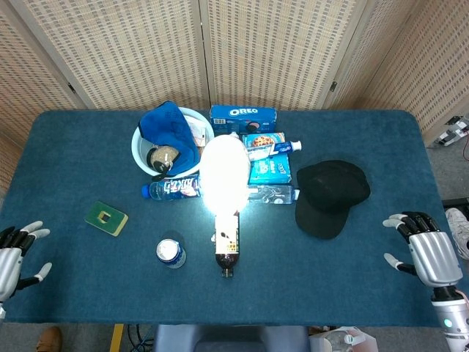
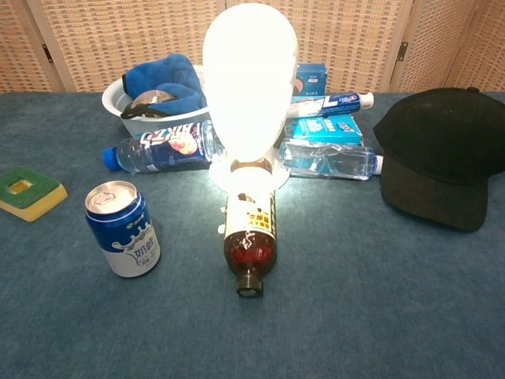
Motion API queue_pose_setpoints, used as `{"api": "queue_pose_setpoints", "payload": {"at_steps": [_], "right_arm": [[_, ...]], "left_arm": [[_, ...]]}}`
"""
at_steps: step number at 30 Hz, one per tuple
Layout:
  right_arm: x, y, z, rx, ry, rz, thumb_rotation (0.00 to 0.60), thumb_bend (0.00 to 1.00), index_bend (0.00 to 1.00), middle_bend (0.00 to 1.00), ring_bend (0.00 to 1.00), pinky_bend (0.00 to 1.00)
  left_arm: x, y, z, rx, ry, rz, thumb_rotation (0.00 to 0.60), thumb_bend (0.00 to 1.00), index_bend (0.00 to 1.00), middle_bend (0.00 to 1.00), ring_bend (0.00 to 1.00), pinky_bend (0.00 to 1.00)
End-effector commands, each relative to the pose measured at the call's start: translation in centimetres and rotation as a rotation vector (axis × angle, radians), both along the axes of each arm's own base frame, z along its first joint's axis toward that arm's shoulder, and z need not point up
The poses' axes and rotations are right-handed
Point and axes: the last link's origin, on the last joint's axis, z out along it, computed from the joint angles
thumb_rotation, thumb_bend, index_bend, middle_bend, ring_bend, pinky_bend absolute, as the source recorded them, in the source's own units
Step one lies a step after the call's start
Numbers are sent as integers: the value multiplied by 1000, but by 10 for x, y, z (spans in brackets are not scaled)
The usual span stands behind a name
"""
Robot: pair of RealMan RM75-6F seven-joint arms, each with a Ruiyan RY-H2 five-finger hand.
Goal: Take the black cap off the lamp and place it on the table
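In the head view the right hand [image 1: 429, 253] sits at the lower right of the frame, beside the table's right edge, back upward and fingers spread apart, holding nothing; the left hand [image 1: 13, 257] sits at the lower left by the left edge in much the same pose, fingers apart and empty. Neither hand appears in the chest view. The black cap [image 1: 330, 196] lies flat on the blue table [image 1: 88, 147], right of centre, well apart from the right hand; its long axis runs from upper right to lower left of the head view, the crown toward the upper right and the brim pointing to the lower left, toward the near edge. In the chest view the cap [image 2: 442, 154] fills the right side, brim nearest the camera. The lit lamp [image 1: 224, 173] stands at the middle of the table, uncovered and glowing white, with a brown bottle [image 1: 226, 246] lying just below it, neck toward the near edge. Left of the bottle stands a blue can [image 1: 170, 253], and further left lies a green sponge [image 1: 106, 218]. Behind the lamp cluster a white bowl [image 1: 143, 158], a plastic water bottle [image 1: 170, 188] and an Oreo box [image 1: 243, 116]. Bare tabletop lies between the cap and the right edge, and along the near edge below the cap.
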Motion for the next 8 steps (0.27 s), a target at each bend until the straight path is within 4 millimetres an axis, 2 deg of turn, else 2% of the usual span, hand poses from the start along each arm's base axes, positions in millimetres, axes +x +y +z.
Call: {"api": "queue_pose_setpoints", "payload": {"at_steps": [1,8], "right_arm": [[-2,2,-2,14,-5,-8,600,12,363,313,209,221],[-1,3,-4,25,-10,1,600,12,363,313,209,221]], "left_arm": [[0,-1,0,2,-1,0,600,228,261,168,168,66],[0,-1,1,3,0,2,600,228,261,168,168,66]]}}
